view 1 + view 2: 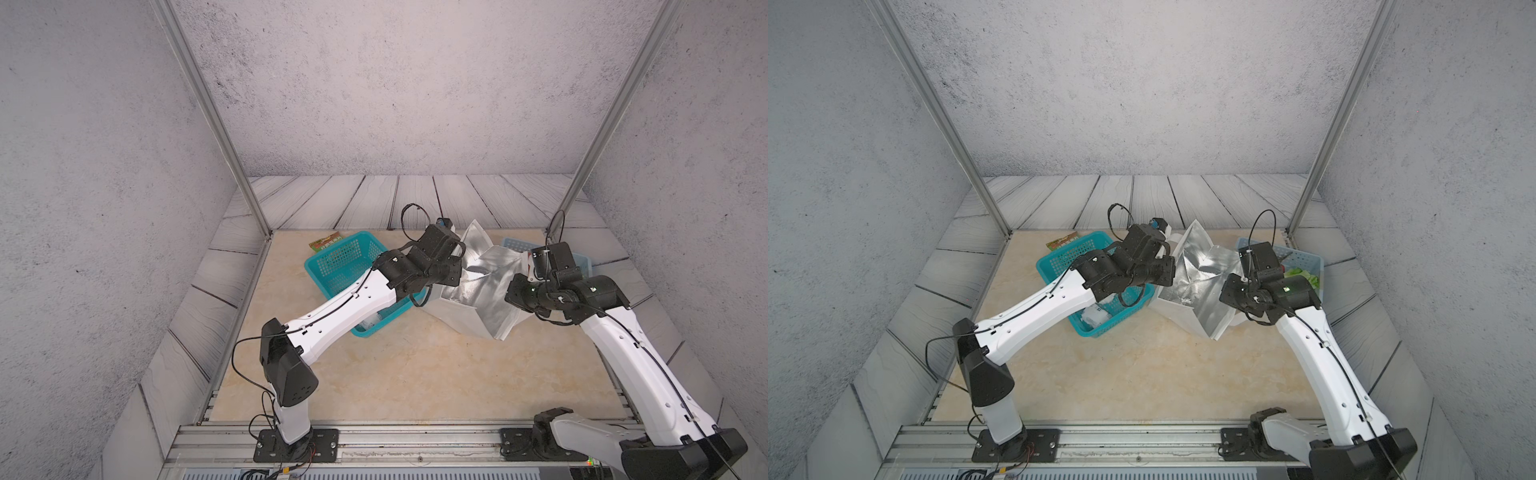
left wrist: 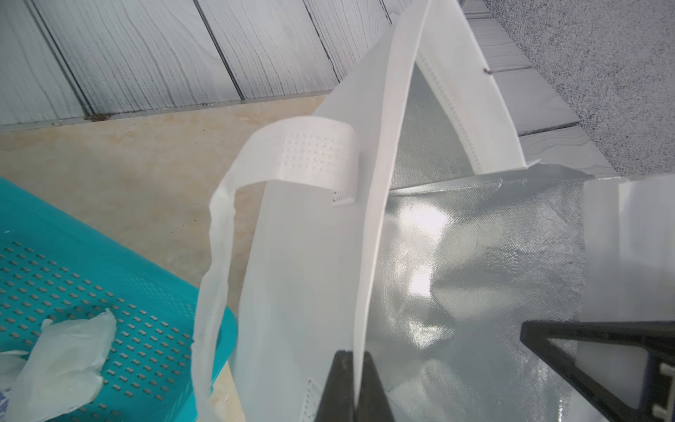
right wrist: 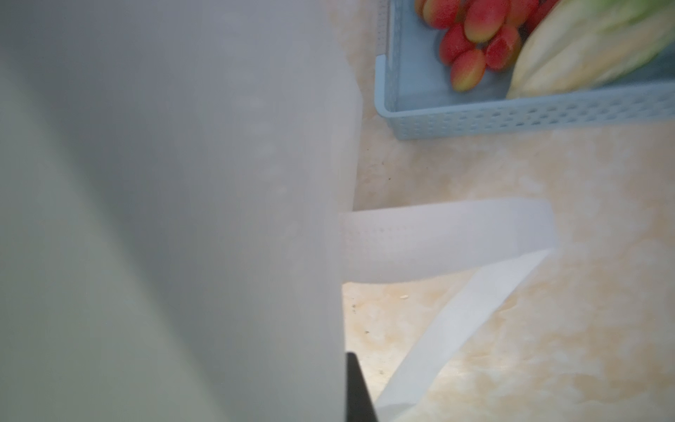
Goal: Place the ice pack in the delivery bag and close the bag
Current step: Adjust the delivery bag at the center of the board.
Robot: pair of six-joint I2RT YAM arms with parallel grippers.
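Opposite rims of boxy white foil-lined delivery bag [image 1: 478,297] pinched by left end effector [image 2: 352,380], right end effector [image 3: 350,365]; spread gently.

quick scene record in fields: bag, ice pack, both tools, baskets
delivery bag: open, foil lining showing, between the baskets
ice pack: in teal basket, not yet bagged
left tool: shut on bag rim
right tool: shut on opposite bag wall
light-blue basket: holds grapes and a leafy vegetable
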